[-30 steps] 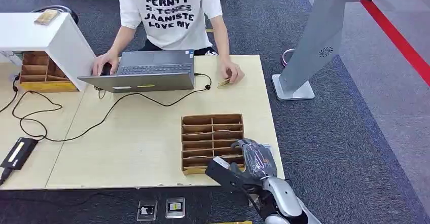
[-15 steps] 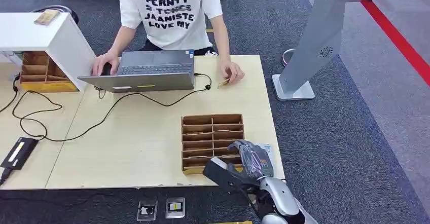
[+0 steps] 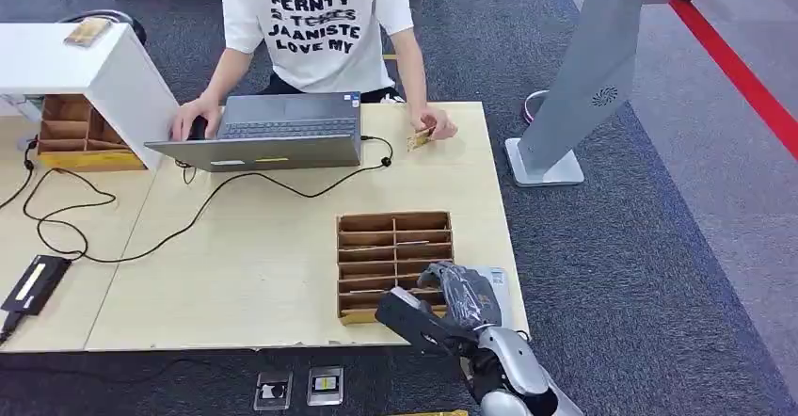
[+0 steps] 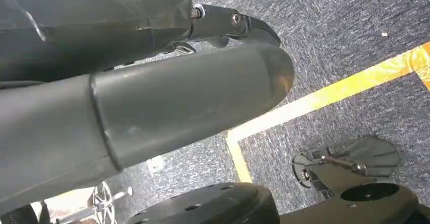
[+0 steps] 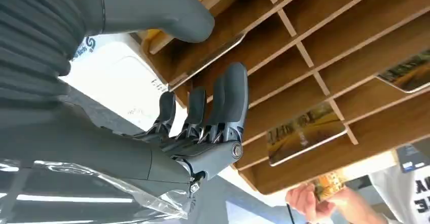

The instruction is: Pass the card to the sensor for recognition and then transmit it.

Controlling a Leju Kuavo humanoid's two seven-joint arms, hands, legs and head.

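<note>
Fingers [image 5: 223, 102] of the right hand [image 3: 461, 296] are held apart and empty over the near right slots of the wooden card rack [image 3: 395, 264], where a card [image 5: 205, 62] is seen lying just beside the thumb. The card is judged thin, light, stiff and slippery, best pinched by its exposed edge. Left hand [image 4: 152, 82]: finger state cannot be told. Farther off, another card [image 3: 420, 138] is held by a person's hand [image 3: 435, 126].

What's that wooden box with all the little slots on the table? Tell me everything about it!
The wooden card rack is a flat brown tray lying on the pale table near its front right corner. Thin dividers split it into two columns of narrow slots. A few slots hold picture cards. The robot's right hand reaches over its near right end.
</note>
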